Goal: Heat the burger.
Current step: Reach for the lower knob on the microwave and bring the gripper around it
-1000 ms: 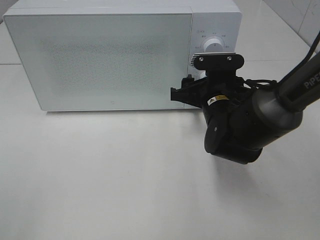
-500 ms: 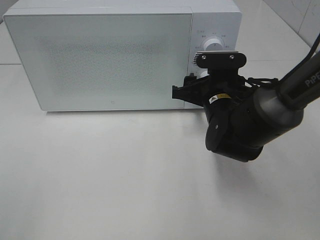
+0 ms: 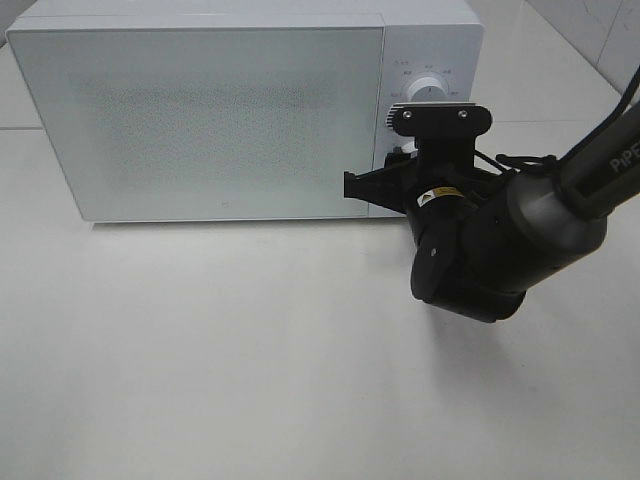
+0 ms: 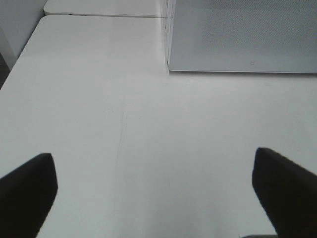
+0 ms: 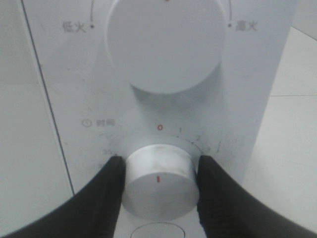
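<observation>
At the microwave's [image 3: 200,120] control panel, the right gripper [image 5: 160,169] clasps the lower dial [image 5: 159,186], one finger against each side, and the dial's red mark points toward the 0. The larger dial [image 5: 166,42] sits above it. The left gripper [image 4: 156,191] hangs spread wide over the white table [image 4: 148,124], near the shut frosted door [image 4: 242,34]. No view shows where the burger is.

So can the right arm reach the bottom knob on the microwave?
Yes, it looks so: the right gripper sits at the bottom knob, a finger against each side, with nothing in between.
</observation>
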